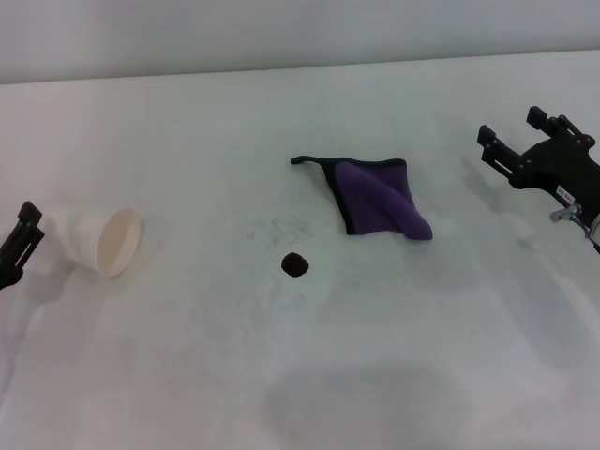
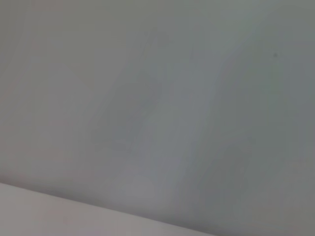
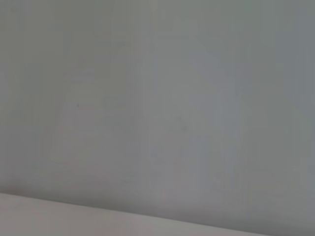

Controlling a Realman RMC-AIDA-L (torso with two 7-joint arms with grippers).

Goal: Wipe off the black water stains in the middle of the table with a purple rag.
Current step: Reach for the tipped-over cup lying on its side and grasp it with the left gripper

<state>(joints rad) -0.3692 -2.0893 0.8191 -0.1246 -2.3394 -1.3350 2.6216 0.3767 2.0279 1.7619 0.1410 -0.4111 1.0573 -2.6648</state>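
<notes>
small dark brown-black round stain (image 1: 296, 264) on white matte table (image 1: 187, 375), unwiped | purple square rag (image 1: 380, 199) just beyond, not gripped | right gripper (image 1: 511, 142) spread, empty, well right of rag | left gripper (image 1: 21, 239) at left edge, claw state: cannot tell | step: reach for rag | next: right gripper goes over rag, closes on it

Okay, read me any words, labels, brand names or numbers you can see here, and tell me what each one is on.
None can be read.
Right claw: a small pale tag on its mount, too small to read.
Purple rag, paper cup, table: no text visible.

Left pincer (image 1: 21, 239) and right pincer (image 1: 511, 141) both cropped by frame edges.
</notes>
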